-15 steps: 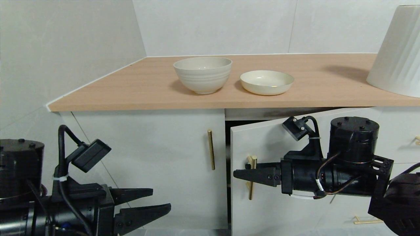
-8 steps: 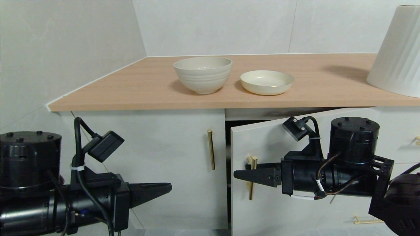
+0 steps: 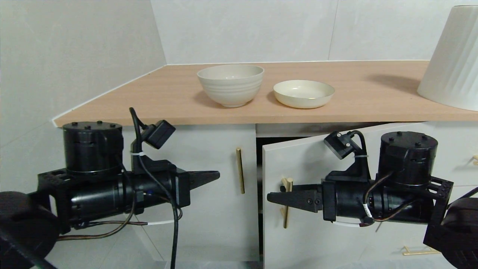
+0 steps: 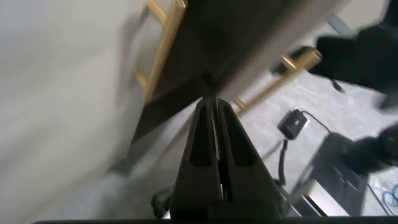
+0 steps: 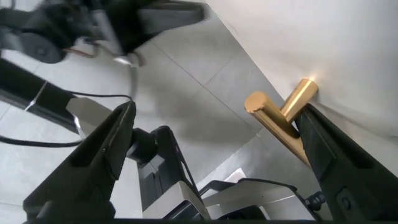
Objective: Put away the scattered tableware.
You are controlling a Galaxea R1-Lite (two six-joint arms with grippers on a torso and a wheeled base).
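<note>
Pale tiled walls back a long light-brown wooden countertop point(image 3: 157, 101), which tops a white cabinet point(image 3: 194, 168) whose right-hand door point(image 3: 298, 239) stands ajar. At 2 o'clock in the head view, a white pleated lampshade point(image 3: 453, 63) sits on the counter. At 8 o'clock, the black left gripper point(image 3: 214, 175) point(image 4: 214, 102) hangs before the closed door, fingers pressed together on nothing. At 4 o'clock, the black right gripper point(image 3: 269, 197) point(image 5: 216, 112) is at the ajar door's slim brass bar handle point(image 3: 286, 209) point(image 5: 283, 118), fingers spread wide, the bar just beside one of them. Near 12 o'clock on the counter stands a deep ribbed cream ceramic bowl point(image 3: 230, 84). A shallow cream ceramic dish point(image 3: 303, 93) lies at its 3 o'clock, near but not touching.
</note>
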